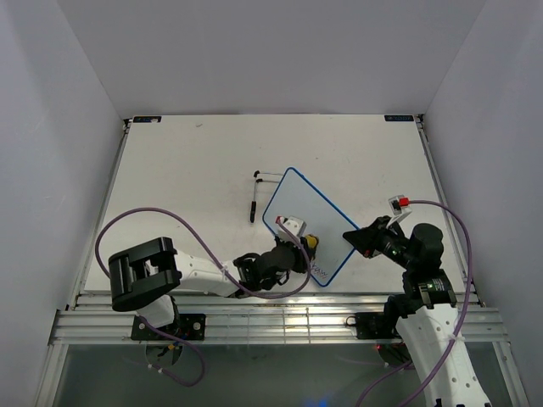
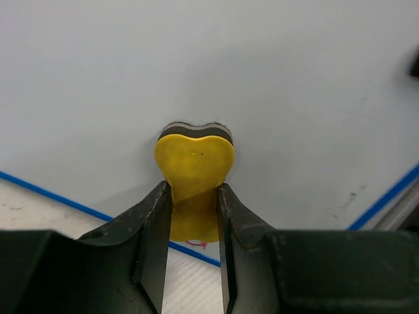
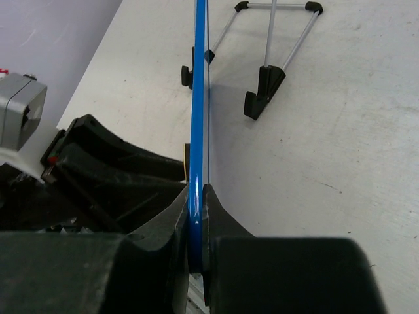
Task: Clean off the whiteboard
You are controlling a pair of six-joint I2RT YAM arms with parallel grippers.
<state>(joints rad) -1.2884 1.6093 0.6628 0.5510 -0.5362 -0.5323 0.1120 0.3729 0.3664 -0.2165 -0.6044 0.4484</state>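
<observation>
The whiteboard (image 1: 305, 203), white with a blue frame, is held tilted on its edge over the table. My right gripper (image 1: 361, 237) is shut on its right frame edge; in the right wrist view the blue edge (image 3: 198, 98) runs straight up from between my right gripper's (image 3: 197, 196) fingers. My left gripper (image 1: 304, 248) is shut on a yellow heart-shaped eraser (image 2: 194, 163) whose dark pad is pressed on the board face (image 2: 196, 65). In the left wrist view my left gripper (image 2: 194, 196) is near the board's lower blue rim. Faint writing (image 1: 320, 270) shows near the board's near corner.
A thin wire stand with black feet (image 1: 254, 199) lies on the table left of the board, also in the right wrist view (image 3: 270, 59). The left arm (image 3: 98, 176) is close in front of the board. Aluminium rails (image 1: 280, 315) run along the near edge.
</observation>
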